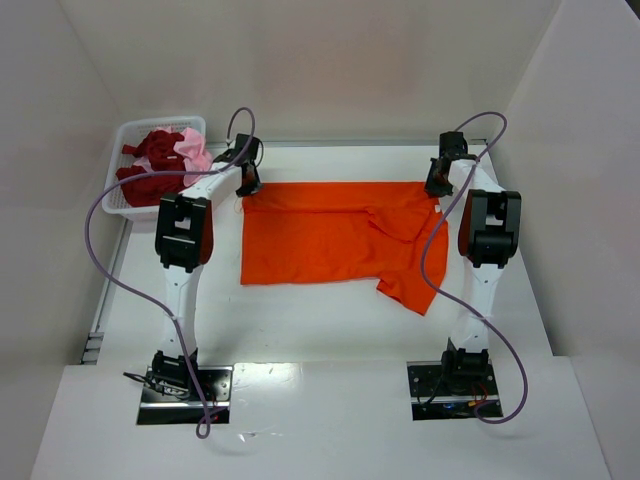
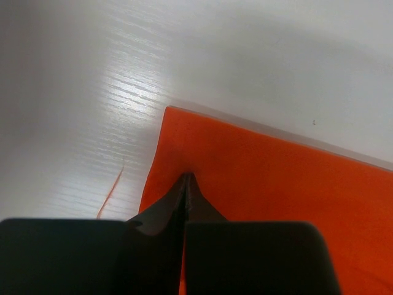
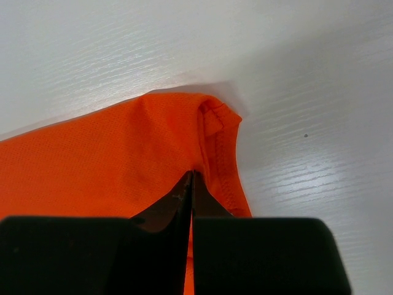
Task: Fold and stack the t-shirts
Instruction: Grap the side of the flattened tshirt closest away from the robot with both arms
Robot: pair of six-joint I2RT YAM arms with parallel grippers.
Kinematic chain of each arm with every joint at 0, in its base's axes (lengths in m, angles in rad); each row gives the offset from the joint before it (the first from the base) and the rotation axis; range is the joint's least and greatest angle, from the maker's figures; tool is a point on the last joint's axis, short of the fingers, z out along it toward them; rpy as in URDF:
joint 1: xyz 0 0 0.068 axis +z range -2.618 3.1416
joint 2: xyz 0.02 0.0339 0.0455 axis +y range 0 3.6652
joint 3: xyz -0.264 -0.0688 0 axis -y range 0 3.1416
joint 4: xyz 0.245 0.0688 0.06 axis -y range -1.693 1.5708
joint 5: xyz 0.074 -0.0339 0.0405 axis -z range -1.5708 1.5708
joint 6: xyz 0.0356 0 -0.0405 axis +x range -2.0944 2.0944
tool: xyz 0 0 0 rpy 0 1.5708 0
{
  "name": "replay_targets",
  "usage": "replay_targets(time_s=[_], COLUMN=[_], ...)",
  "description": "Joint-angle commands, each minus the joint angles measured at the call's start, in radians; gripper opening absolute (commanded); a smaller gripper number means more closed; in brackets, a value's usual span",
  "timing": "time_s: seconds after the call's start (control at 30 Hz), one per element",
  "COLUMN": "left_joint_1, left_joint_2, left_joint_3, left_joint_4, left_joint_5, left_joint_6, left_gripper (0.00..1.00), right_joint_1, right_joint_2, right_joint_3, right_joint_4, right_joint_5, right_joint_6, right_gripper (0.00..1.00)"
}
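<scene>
A bright orange t-shirt (image 1: 335, 243) lies spread on the white table, partly folded, with a sleeve hanging toward the front right. My left gripper (image 1: 247, 186) is shut on its far left corner; the left wrist view shows the fingertips (image 2: 186, 178) closed on the orange cloth (image 2: 276, 184). My right gripper (image 1: 436, 187) is shut on the far right corner; the right wrist view shows the fingertips (image 3: 192, 174) pinching the cloth beside a hemmed edge (image 3: 218, 132). A dark red t-shirt (image 1: 150, 170) and a pale pink t-shirt (image 1: 192, 150) lie crumpled in the basket.
A white mesh basket (image 1: 122, 140) stands at the far left of the table. A loose orange thread (image 2: 110, 193) lies on the table by the left corner. White walls close in the back and both sides.
</scene>
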Motion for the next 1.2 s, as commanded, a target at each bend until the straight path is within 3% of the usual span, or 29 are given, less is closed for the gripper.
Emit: replay_targets(time_s=[0.0, 0.13, 0.23, 0.3, 0.37, 0.47, 0.5, 0.53, 0.6, 0.63, 0.7, 0.93, 1.17], left_joint_1=[0.011, 0.011, 0.0, -0.014, -0.023, -0.023, -0.023, -0.023, -0.023, -0.023, -0.023, -0.023, -0.032], left_joint_2=[0.029, 0.005, -0.07, -0.151, -0.199, -0.291, -0.346, -0.375, -0.46, -0.487, -0.575, -0.836, -1.023], left_joint_3=[0.013, 0.022, -0.001, -0.026, -0.036, -0.081, -0.101, -0.121, -0.177, -0.197, -0.245, -0.55, -0.743], left_joint_4=[-0.072, -0.057, -0.013, 0.012, 0.023, 0.023, 0.033, 0.047, 0.047, 0.047, 0.047, 0.095, 0.046], left_joint_5=[0.034, 0.043, 0.073, 0.074, 0.063, 0.072, 0.083, 0.083, 0.104, 0.104, 0.132, 0.211, 0.291], left_joint_6=[0.036, 0.058, 0.122, 0.148, 0.173, 0.188, 0.188, 0.188, 0.188, 0.171, 0.159, 0.053, 0.044], left_gripper=[0.0, 0.03, 0.25, 0.5, 0.61, 0.76, 0.8, 0.85, 0.93, 0.94, 1.0, 1.0, 1.0], right_joint_1=[0.009, 0.009, 0.009, 0.009, 0.009, 0.009, 0.009, 0.009, 0.009, 0.009, 0.009, 0.009, 0.009], right_joint_2=[-0.046, -0.091, -0.149, -0.192, -0.265, -0.377, -0.405, -0.43, -0.488, -0.505, -0.572, -0.867, -1.017], right_joint_3=[0.006, 0.006, 0.016, 0.017, 0.007, -0.043, -0.063, -0.084, -0.149, -0.164, -0.236, -0.563, -0.674], right_joint_4=[0.009, 0.009, 0.009, 0.009, 0.009, 0.023, 0.038, 0.048, 0.058, 0.048, 0.048, 0.039, -0.11], right_joint_5=[-0.001, -0.001, -0.001, -0.001, -0.001, -0.01, -0.024, -0.024, -0.033, -0.033, -0.042, -0.058, 0.022], right_joint_6=[-0.007, -0.016, -0.016, -0.025, -0.025, -0.007, -0.007, 0.002, 0.03, 0.062, 0.087, 0.222, 0.231], right_gripper=[0.04, 0.04, 0.08, 0.14, 0.2, 0.4, 0.51, 0.73, 0.86, 1.0, 1.0, 1.0, 1.0])
